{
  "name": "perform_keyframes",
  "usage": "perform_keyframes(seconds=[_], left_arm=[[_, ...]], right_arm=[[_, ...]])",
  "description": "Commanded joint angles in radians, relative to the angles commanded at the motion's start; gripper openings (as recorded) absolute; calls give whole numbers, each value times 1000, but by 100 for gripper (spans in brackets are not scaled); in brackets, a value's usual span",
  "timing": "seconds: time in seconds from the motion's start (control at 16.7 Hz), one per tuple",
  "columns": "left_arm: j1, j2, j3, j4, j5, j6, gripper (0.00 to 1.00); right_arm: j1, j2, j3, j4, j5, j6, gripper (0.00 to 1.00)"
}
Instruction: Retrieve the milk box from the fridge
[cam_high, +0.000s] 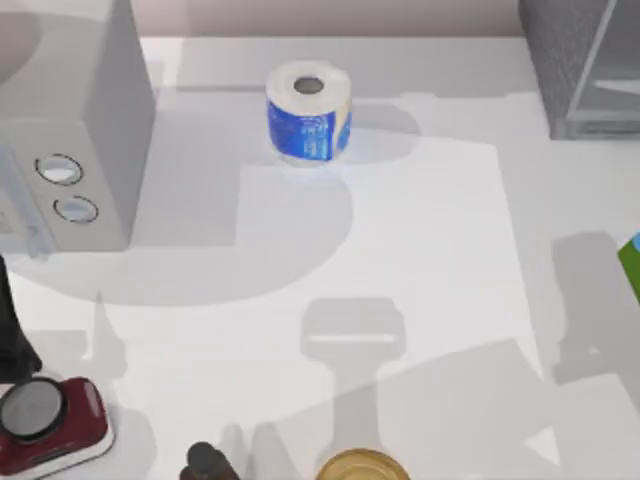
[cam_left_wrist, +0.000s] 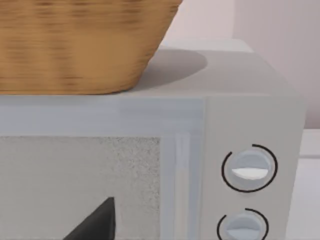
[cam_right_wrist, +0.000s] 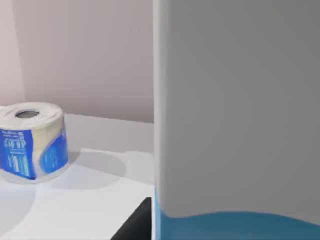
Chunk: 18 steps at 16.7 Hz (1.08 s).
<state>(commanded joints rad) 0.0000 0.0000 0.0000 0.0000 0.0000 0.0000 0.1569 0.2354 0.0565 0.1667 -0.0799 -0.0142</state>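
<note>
close before my right wrist camera stands the milk box (cam_right_wrist: 235, 125), a dark fingertip (cam_right_wrist: 136, 224) beside it; i cannot tell the grip state.

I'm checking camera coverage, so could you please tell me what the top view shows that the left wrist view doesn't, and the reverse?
Top view alone: toilet roll, the fridge at the far right corner, a sliver of the milk box at the right edge, a red scale. Left wrist view alone: a wicker basket sitting on the microwave. Both: the microwave and its two knobs.
</note>
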Motion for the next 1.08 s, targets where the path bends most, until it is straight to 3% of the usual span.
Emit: perform_keyframes(seconds=[0.6,1.08], left_arm=[[0,0,0,0,0,0,100],[0,0,0,0,0,0,100]], right_arm=[[334,759,133,407,-134,-26,0],[369,850,147,465,-143,-29,0]])
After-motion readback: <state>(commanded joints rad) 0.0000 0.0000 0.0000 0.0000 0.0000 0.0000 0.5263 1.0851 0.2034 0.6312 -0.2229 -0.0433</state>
